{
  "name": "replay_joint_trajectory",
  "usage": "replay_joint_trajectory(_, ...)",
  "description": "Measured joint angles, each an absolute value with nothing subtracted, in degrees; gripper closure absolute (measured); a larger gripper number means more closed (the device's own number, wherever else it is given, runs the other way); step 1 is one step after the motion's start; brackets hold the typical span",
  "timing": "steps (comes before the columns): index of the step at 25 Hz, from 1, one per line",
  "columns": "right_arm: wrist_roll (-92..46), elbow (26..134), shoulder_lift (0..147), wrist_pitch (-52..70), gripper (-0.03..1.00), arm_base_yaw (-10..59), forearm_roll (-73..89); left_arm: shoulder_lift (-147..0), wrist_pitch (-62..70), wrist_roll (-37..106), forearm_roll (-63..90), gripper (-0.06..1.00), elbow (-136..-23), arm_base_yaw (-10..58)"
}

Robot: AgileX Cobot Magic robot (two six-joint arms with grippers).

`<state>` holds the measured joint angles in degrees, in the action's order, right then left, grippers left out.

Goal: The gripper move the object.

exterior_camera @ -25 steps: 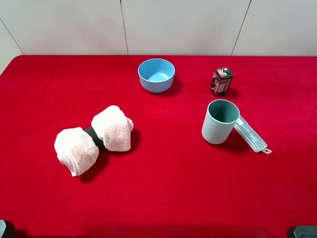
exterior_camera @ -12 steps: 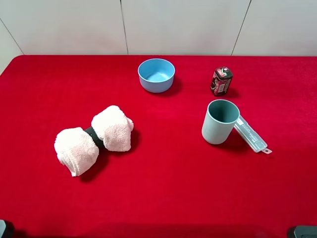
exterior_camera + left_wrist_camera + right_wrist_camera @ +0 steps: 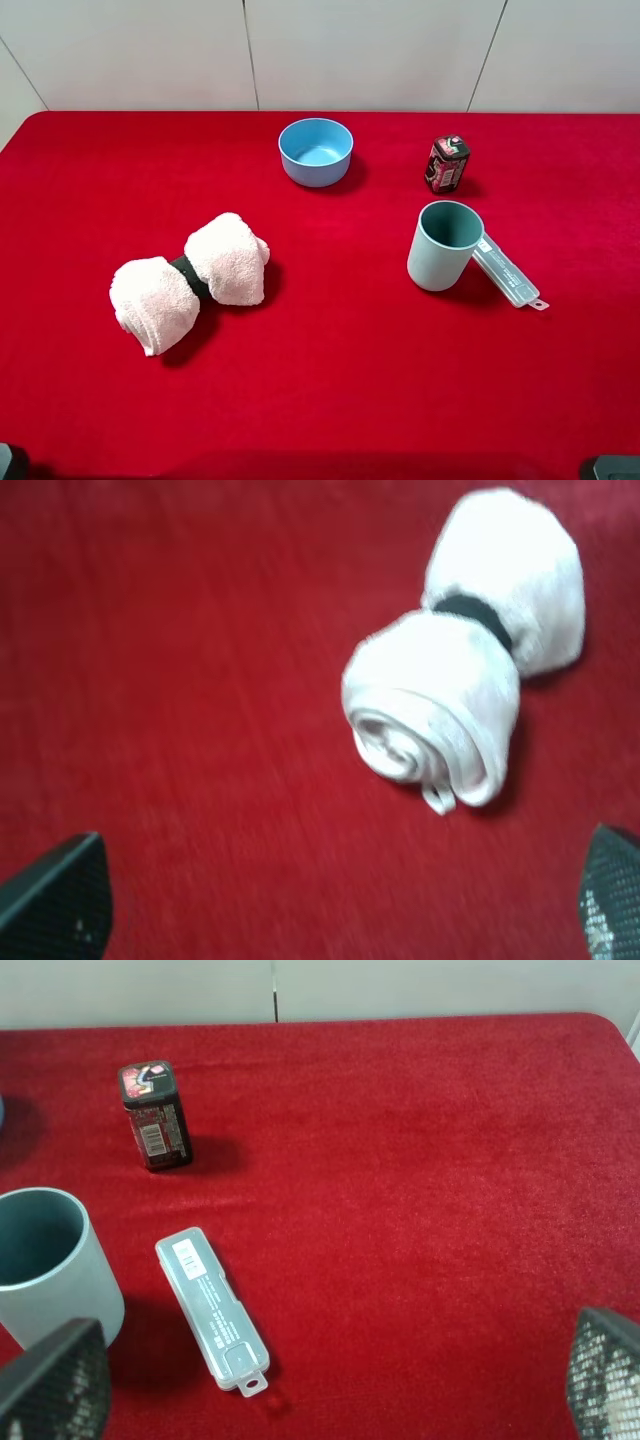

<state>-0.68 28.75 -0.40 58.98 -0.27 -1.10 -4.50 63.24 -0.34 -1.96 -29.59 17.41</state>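
Observation:
The object, a muted teal-green cup (image 3: 445, 245), stands upright on the red cloth at the right, and shows at the edge of the right wrist view (image 3: 45, 1265). My right gripper (image 3: 330, 1380) is open, its fingertips (image 3: 55, 1380) wide apart, well short of the cup and holding nothing. My left gripper (image 3: 335, 900) is open too, its mesh fingertips (image 3: 60, 895) spread over bare cloth, short of a rolled towel. In the high view only dark corners of the left arm (image 3: 8, 462) and the right arm (image 3: 610, 467) show at the near edge.
A pink-white rolled towel (image 3: 190, 280) with a dark band lies at the left. A light-blue bowl (image 3: 316, 150) sits at the back centre, with a small dark can (image 3: 447, 164) to its right. A clear plastic case (image 3: 508, 272) lies just to the cup's right.

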Motion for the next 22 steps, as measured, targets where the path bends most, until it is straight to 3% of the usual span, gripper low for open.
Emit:
replay_joint_trajectory(10, -0.68, 28.75, -0.40, 58.98, 0.27, -0.27, -1.10, 0.22, 61.05, 4.94, 2.13, -0.04, -28.10, 6.29)
replay_joint_trajectory(22, -0.68, 28.75, -0.40, 58.98, 0.27, -0.27, -1.10, 0.22, 60.99, 5.20, 2.35, -0.04, -28.10, 5.68)
